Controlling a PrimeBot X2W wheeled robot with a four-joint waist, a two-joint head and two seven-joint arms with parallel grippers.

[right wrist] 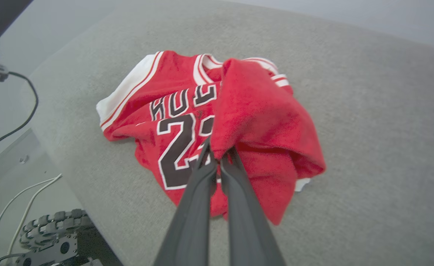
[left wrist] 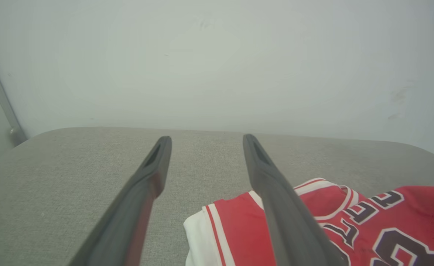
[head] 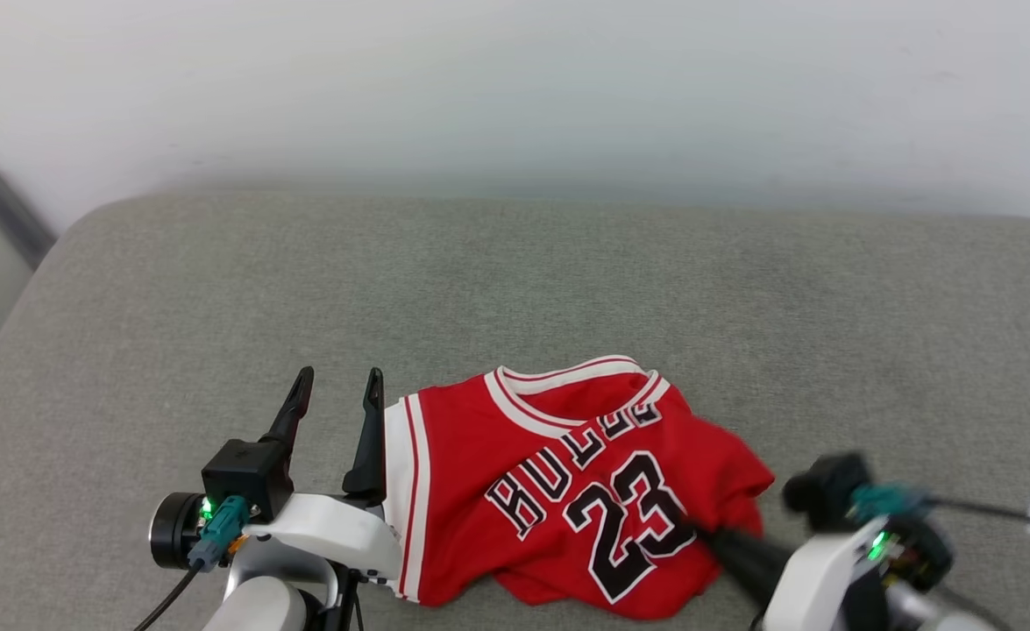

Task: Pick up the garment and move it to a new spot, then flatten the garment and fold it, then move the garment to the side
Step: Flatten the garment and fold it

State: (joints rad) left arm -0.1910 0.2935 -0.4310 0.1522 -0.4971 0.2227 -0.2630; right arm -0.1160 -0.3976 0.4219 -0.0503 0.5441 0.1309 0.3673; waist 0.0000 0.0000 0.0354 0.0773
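Right gripper (right wrist: pixel 219 155) clenched on a fold of the garment (right wrist: pixel 261 111), left gripper (head: pixel 340 379) spread wide

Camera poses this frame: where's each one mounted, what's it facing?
Head: on the head, facing forward-down at the garment on the grey cushion; left gripper lower left, right gripper lower right.
Left wrist: along its open fingers toward the wall; garment lower right.
Right wrist: down its shut fingers, pinching a red fold.
Shared: all three see the garment.
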